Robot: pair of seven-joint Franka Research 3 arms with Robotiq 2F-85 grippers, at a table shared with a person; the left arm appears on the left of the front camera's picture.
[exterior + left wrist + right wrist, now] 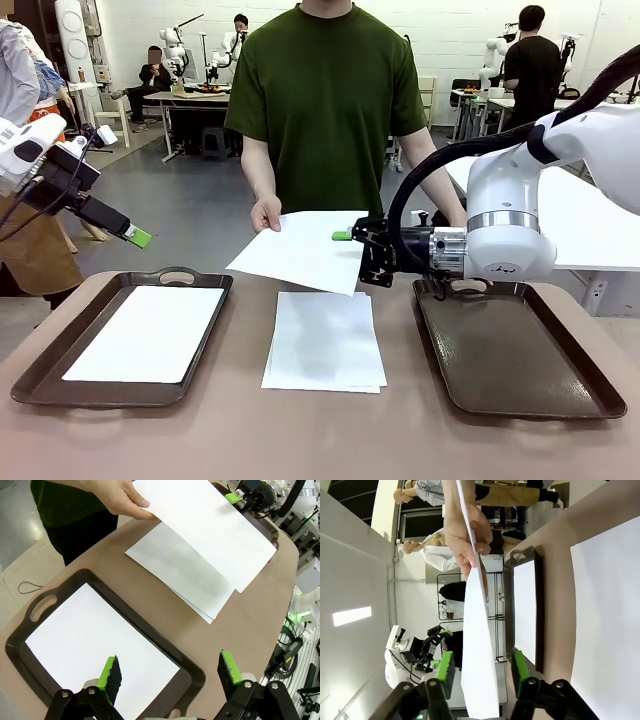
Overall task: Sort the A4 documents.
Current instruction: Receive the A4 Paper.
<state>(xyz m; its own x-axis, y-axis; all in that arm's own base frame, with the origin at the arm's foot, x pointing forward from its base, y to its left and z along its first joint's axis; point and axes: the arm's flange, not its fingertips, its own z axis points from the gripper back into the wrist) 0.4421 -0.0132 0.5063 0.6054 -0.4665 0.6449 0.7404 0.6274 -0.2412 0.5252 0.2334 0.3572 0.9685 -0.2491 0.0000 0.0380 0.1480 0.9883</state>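
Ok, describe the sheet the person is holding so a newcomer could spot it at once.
Start at the brown table. Over the paper stack at its middle, one white sheet hangs in the air, held by the person's hand. Every other sheet lies flat, on the table or in the left tray.

The broad, matte brown bench [320,440] has rounded edges and carries 3 things directly. Toward its left end lies a dark brown rectangular tray [40,365] with a raised rim and a cut-out handle at its far end. Toward the right end lies a 2nd dark brown tray [520,350] of the same shape, also handled at the far end. Between the 2, touching neither, a small stack of thin white rectangular paper sheets [325,340] lies flat on the bare top, its edges slightly fanned.
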